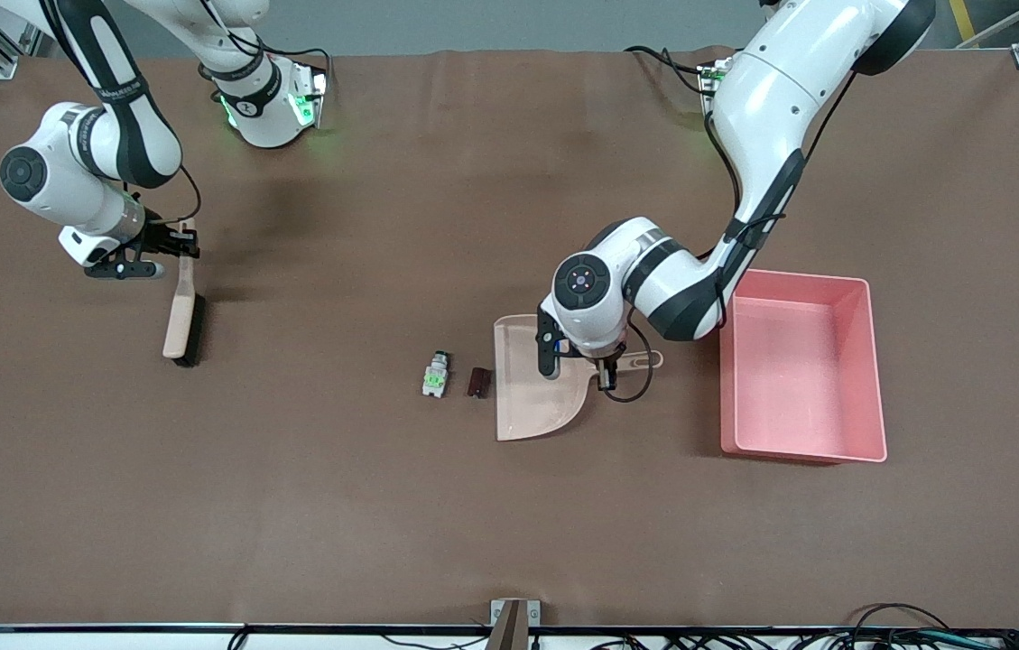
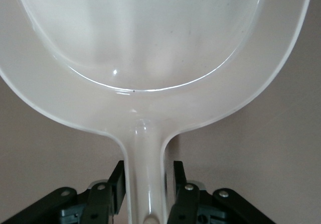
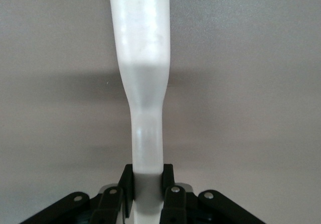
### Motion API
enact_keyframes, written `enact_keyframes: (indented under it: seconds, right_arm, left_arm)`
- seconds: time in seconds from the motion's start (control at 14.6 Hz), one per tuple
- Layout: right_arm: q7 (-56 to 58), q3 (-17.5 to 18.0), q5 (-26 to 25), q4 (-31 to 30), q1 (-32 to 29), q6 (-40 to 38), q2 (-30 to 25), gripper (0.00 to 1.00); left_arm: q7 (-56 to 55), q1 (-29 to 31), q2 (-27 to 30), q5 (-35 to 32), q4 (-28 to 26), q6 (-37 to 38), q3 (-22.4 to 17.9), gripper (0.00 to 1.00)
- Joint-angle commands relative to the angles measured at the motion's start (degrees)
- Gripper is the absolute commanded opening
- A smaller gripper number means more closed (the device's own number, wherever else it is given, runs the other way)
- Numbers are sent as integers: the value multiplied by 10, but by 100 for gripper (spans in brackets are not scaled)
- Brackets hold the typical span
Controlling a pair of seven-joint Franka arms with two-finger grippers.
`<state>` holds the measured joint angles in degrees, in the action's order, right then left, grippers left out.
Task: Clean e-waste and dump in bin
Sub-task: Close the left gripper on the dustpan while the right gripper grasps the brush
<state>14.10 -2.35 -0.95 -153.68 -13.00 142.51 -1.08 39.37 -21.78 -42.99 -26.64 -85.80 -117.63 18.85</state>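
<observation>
At the right arm's end of the worktop [image 1: 401,506], the right gripper [image 1: 173,242] has its fingers [image 3: 127,183] clamped on the handle of the brush [image 1: 182,318]. The brush lies flat on the worktop, its dark bristle edge facing the middle and its head nearer the front camera than the gripper

Toward the middle lie the two bits of e-waste, side by side and just apart: the white-and-green part [image 1: 436,376] with its dark tip pointing away from the front camera, and the dark block [image 1: 478,382] next to it, just beside the open edge of the dustpan [image 1: 527,397]

The dustpan rests on the worktop, its mouth toward the e-waste and its handle toward the bin [image 1: 802,370]. The left gripper [image 1: 604,368] is down at that handle with its fingers [image 2: 118,180] narrow, one on each side of the stem; the left wrist view shows them flanking it closely, but whether they press it I cannot tell

The pink bin stands near the left arm's end of the worktop, close to the dustpan's handle but apart from it
</observation>
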Motion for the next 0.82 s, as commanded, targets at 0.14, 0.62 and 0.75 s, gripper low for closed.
enact_keyframes:
  seconds: [0.14,0.62,0.75]
  right_arm:
    - [1,1,-6,14,2,-29,0,0]
    - [-6,2,1,33,24,-33,-1,0]
    - [-25,2,7,36,43,-34,-2,0]
  left_arm:
    - [5,-9,-5,-12,10,3,-1,38]
    - [35,-8,-5,-28,11,3,-1,33]
    - [34,-8,-5,-27,11,3,-1,33]
